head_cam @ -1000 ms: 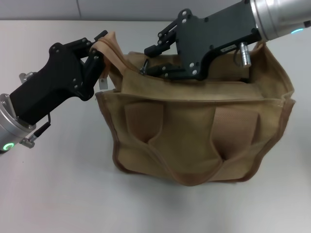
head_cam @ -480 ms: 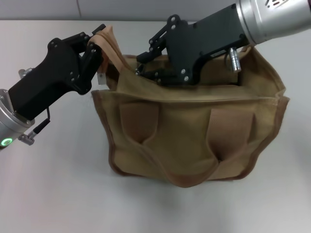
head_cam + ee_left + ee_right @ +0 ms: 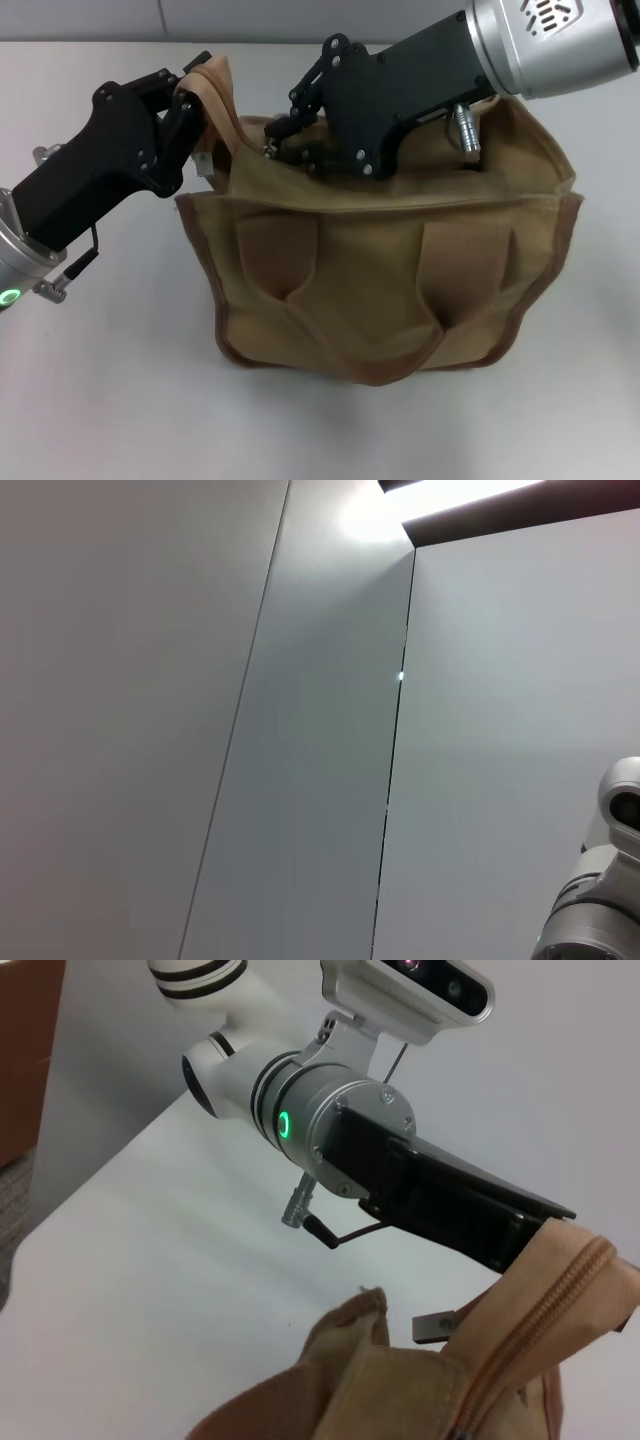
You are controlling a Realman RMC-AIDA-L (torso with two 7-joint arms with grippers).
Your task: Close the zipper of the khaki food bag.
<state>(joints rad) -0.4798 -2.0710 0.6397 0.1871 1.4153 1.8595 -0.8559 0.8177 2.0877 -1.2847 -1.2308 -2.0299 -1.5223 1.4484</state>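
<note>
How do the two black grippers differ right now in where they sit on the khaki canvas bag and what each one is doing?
The left gripper is at the left end of the khaki canvas food bag, clamped on the tan end tab; the right gripper sits over the bag's top at the zipper line. The left arm reaches in from the left and low; the right arm comes from the upper right. Both are black, and both are at the bag's left part.

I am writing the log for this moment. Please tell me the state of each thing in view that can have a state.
khaki food bag: upright on the table, handles hanging down its front.
zipper: teeth meshed on the end stretch in the right wrist view.
left gripper: shut on the bag's end tab.
right gripper: at the bag's top near that end.
</note>
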